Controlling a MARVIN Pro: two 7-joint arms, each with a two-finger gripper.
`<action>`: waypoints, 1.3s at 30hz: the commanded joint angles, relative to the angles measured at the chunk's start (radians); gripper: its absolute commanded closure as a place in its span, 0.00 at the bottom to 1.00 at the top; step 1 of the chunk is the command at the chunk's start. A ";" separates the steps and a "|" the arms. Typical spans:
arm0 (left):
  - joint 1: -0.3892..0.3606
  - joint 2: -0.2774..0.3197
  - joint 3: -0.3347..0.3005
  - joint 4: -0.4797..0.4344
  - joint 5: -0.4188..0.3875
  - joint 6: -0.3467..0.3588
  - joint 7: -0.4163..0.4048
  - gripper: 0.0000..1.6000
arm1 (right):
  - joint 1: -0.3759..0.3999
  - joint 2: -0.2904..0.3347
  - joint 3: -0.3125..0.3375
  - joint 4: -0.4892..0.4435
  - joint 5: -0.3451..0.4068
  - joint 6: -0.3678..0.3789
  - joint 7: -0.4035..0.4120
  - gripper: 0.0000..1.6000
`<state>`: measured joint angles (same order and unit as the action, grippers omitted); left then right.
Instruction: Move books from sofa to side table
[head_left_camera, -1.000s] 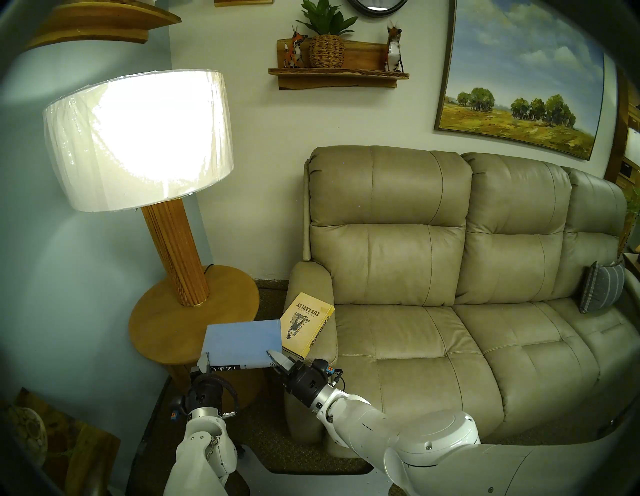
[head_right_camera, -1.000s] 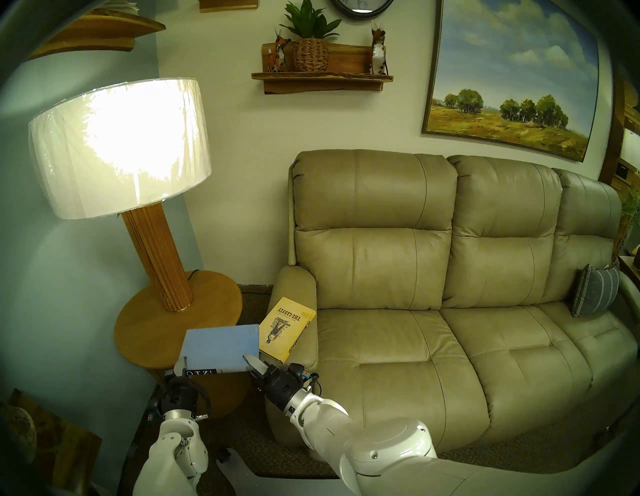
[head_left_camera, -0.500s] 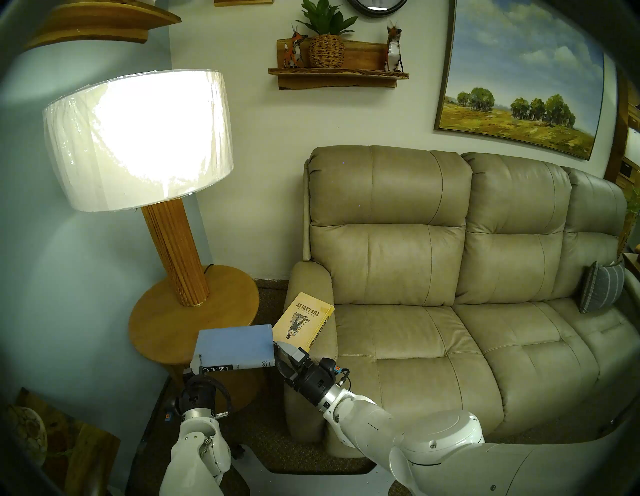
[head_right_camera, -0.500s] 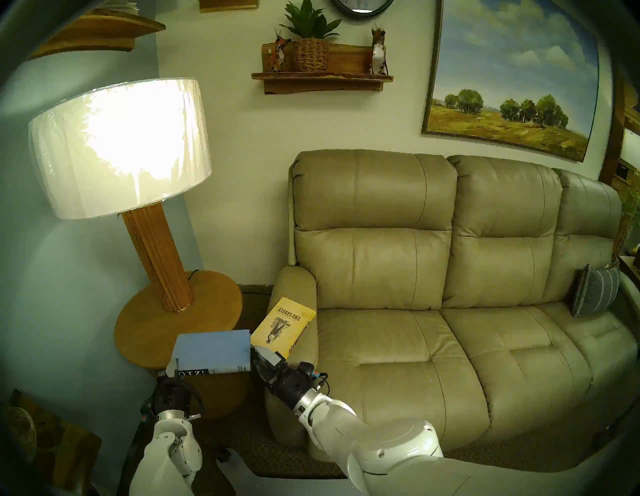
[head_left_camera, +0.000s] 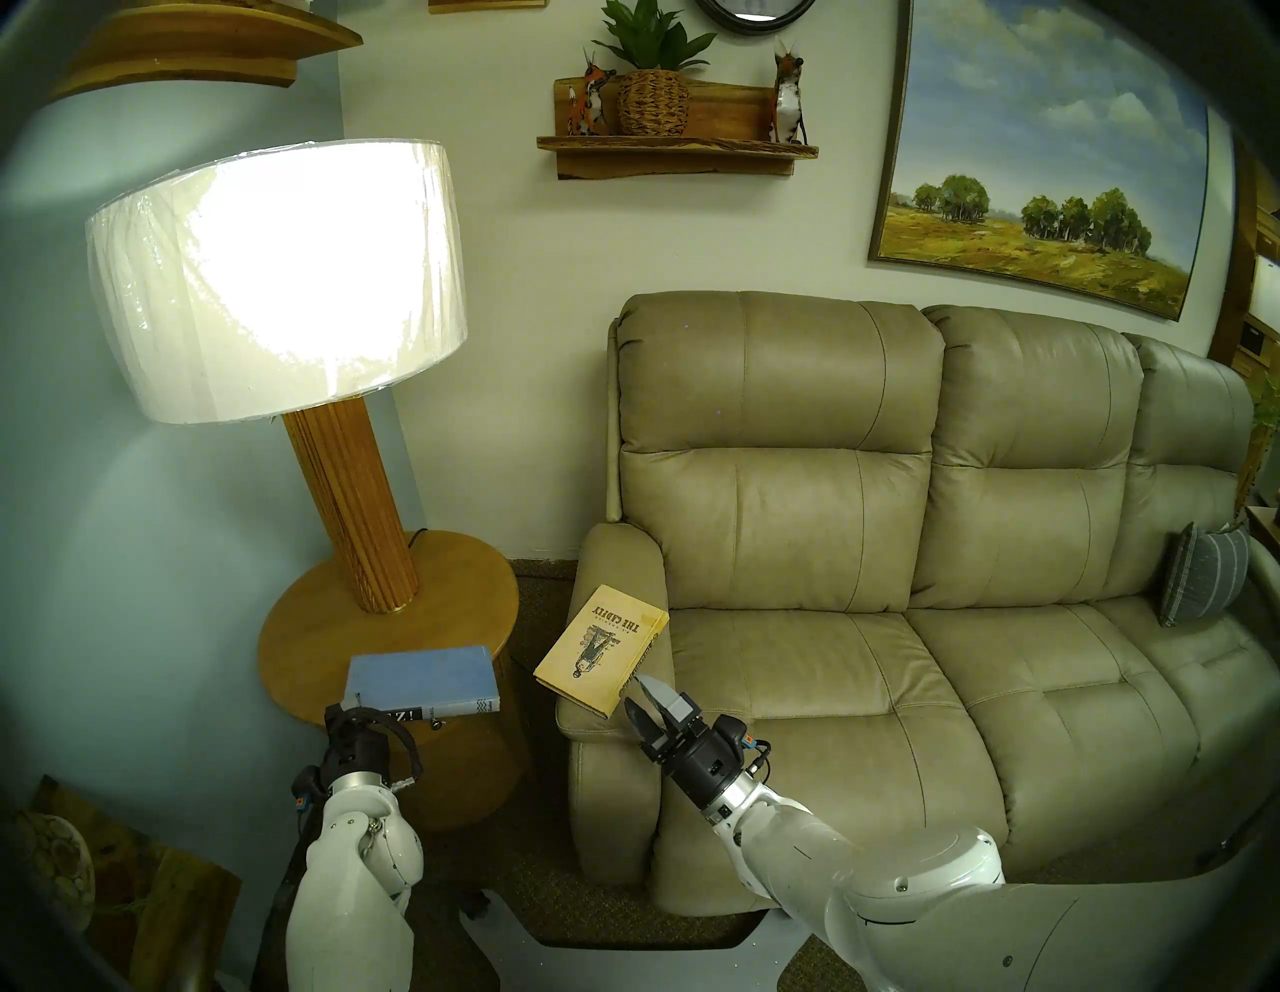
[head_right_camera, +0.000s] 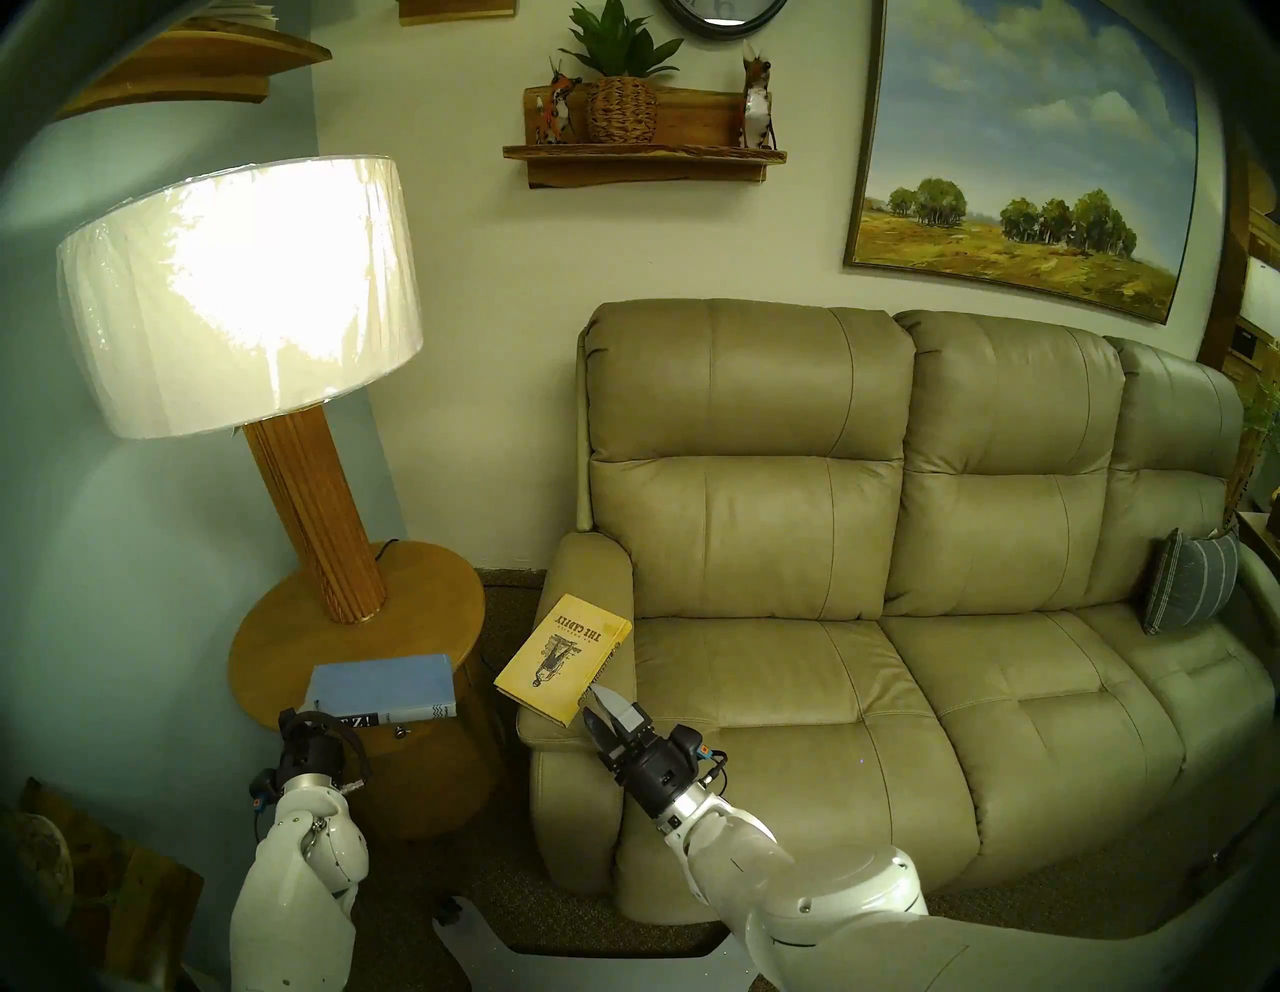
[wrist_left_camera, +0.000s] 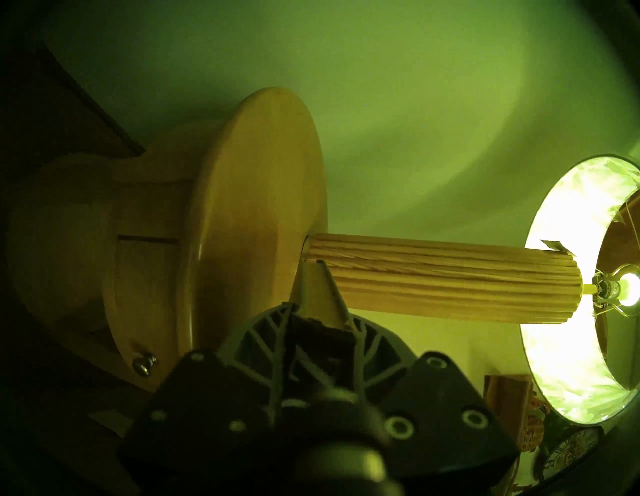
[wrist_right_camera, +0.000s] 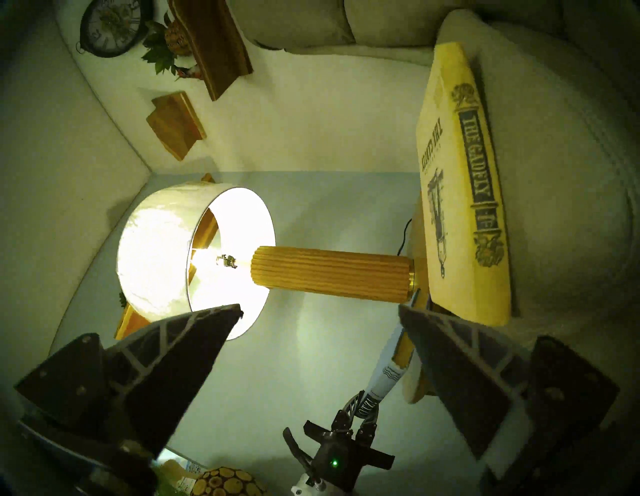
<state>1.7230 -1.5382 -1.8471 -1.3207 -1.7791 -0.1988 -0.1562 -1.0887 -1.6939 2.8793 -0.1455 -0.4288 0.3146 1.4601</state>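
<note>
Blue hardcover sits clamped by its black spine end in my left gripper, held flat over the near edge of the round side table. My right gripper gapes wide and empty, its fingertips just beside the near corner of the yellow book, which lies on the sofa arm, overhanging it toward the table.

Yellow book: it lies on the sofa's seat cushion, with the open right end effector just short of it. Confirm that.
Not the seat cushion: the yellow book lies on the sofa armrest, as the head view shows. The right end effector is open, just short of it.
</note>
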 joint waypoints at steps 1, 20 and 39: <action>-0.111 0.055 0.007 0.004 -0.017 -0.033 0.061 1.00 | -0.006 0.020 0.000 0.009 0.012 0.008 0.023 0.00; -0.295 0.119 0.059 0.153 -0.028 -0.164 0.234 1.00 | -0.020 0.063 0.000 0.038 0.035 0.025 0.023 0.00; -0.461 0.114 0.067 0.323 -0.050 -0.258 0.234 0.00 | -0.026 0.080 0.000 0.045 0.054 0.037 0.023 0.00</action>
<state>1.3508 -1.4254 -1.7739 -1.0048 -1.8336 -0.4296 0.1128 -1.1178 -1.6079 2.8808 -0.0995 -0.3825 0.3548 1.4708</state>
